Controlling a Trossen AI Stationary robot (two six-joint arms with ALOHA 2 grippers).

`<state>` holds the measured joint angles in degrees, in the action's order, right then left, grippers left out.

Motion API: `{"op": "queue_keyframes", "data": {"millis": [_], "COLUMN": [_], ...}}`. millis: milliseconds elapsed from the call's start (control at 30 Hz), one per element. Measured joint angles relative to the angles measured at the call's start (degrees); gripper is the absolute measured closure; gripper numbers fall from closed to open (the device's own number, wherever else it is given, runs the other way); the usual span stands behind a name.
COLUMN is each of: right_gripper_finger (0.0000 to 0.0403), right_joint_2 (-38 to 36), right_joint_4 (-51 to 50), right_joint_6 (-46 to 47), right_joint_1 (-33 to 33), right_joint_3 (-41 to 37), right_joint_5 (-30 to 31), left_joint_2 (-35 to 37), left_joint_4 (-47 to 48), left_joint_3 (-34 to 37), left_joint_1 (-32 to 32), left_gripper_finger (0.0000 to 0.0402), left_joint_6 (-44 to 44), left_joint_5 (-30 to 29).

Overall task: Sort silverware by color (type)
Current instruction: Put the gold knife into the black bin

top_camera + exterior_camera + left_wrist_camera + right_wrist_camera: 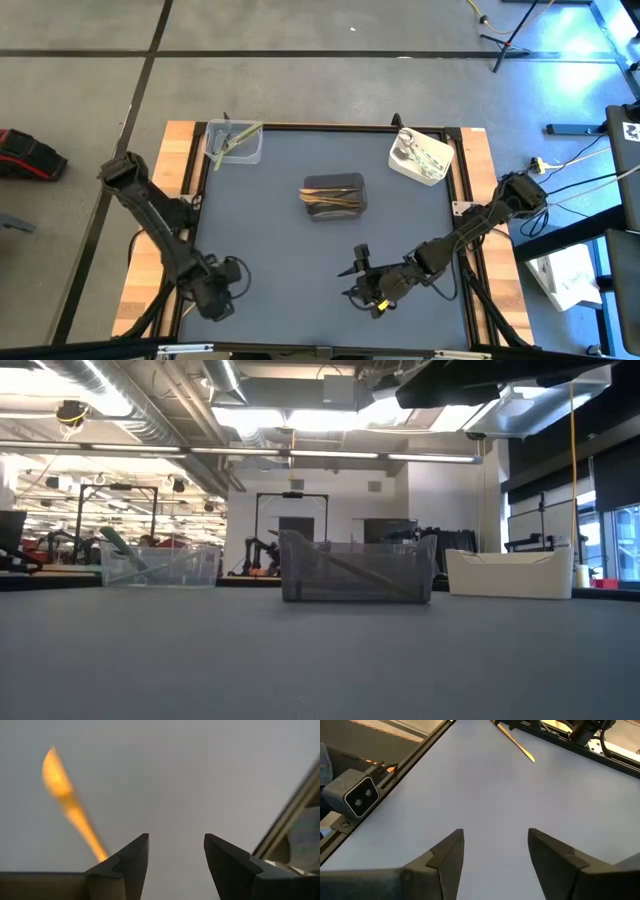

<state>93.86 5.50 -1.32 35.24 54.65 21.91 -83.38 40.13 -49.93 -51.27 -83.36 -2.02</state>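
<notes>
One orange utensil (515, 742) lies flat on the grey mat near the table's near left corner, beside my left gripper (176, 855). That gripper is open and low over the mat, and the orange utensil (70, 805) runs off past one finger. Green utensils stick out of the clear container (235, 142). Tan ones lie in the dark grey container (335, 195), and pale ones in the white container (420, 155). My right gripper (495, 850) is open over bare mat near the near edge (358, 283). My left gripper is open, and the orange utensil's near end (97, 851) disappears behind one finger (130, 865). I cannot tell whether that finger touches it. Nothing lies between the two fingers.
The three containers stand across the table's far half: the clear one (160, 565), the dark grey one (355, 570) and the white one (510, 572). A raised dark frame (415, 757) borders the mat, with a small camera block (357, 795) at the near edge.
</notes>
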Motion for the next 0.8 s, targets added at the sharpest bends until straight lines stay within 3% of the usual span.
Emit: {"op": "queue_keyframes", "data": {"millis": [100, 367, 800], "right_gripper_finger": [0.0194, 0.0194, 0.0194], "right_joint_2": [0.0, 0.0, 0.0], "right_joint_4": [0.0, 0.0, 0.0], "right_joint_6": [0.0, -0.2, -0.4], "right_joint_1": [0.0, -0.1, -0.1], "right_joint_3": [0.0, 0.0, 0.0], "right_joint_5": [0.0, 0.5, 0.6], "left_joint_2": [-0.6, -2.7, -3.3], "left_joint_4": [2.9, 10.0, -1.8], "left_joint_3": [0.0, 0.1, 8.7], "left_joint_1": [-3.4, -7.0, -7.7], "left_gripper_finger": [0.0215, 0.0215, 0.0215], "left_joint_6": [-7.5, -16.8, -16.6], "left_joint_5": [0.0, 3.6, 7.9]}}
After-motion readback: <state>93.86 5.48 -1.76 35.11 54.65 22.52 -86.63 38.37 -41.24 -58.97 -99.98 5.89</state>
